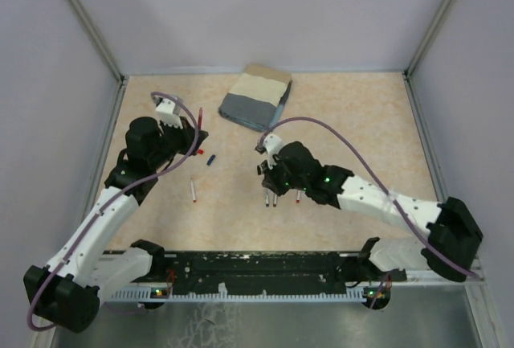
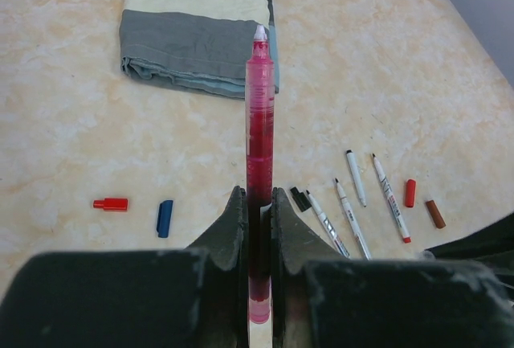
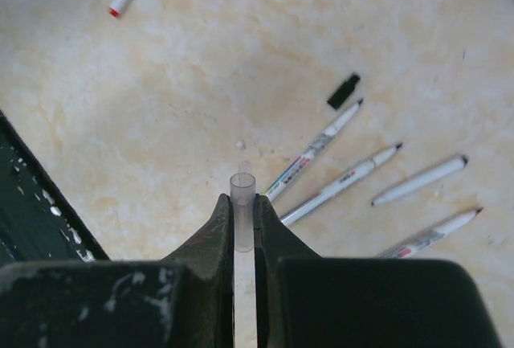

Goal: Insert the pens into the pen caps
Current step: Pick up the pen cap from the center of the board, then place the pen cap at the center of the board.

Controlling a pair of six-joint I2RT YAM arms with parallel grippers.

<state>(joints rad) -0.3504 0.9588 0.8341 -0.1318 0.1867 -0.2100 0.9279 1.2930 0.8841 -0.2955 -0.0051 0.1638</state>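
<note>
Status: left gripper (image 2: 257, 203) clamps red pen (image 2: 259, 115) low on barrel; right gripper (image 3: 242, 206) pinches clear tube (image 3: 242, 184); judged light, rigid, slick.

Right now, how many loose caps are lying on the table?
5, in the left wrist view: a red cap and blue cap left of the left gripper; a black cap just right of it; a second red cap and a brown cap farther right. Others may be hidden.

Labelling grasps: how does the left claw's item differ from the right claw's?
The left claw holds a red translucent pen, the right claw a colourless clear tube. The pen sticks far past its claw; the tube barely clears its own. Both sit clamped centrally in shut claws.
</note>
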